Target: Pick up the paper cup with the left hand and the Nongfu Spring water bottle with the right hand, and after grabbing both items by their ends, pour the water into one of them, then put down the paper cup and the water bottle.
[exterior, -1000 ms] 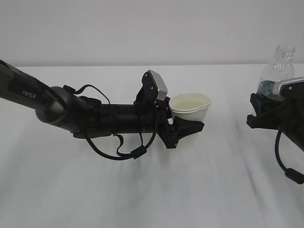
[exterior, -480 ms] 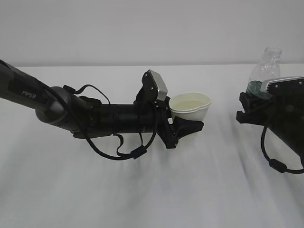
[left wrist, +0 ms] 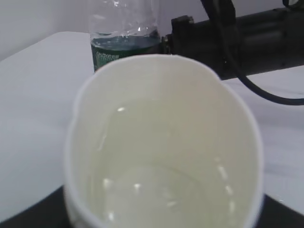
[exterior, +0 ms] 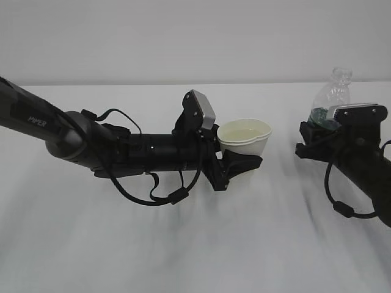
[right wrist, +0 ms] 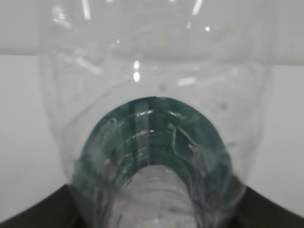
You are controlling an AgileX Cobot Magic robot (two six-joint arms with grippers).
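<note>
Left, the left hand (exterior: 239,163) is clamped on the paper cup (exterior: 245,139), upright above the table (exterior: 195,244), water (left wrist: 156,190) inside. Far right, the right hand (exterior: 314,141) grips the Nongfu Spring water bottle (exterior: 330,97), neck up.

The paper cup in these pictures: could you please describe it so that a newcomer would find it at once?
Start from the white table and follow the long black arm lettered "PIPER" from the left to its end effector. The paper cup sits upright in it, cream-white with a squeezed, wavy rim. Unlike the clear, green-labelled bottle at the right, it is opaque and short.
</note>
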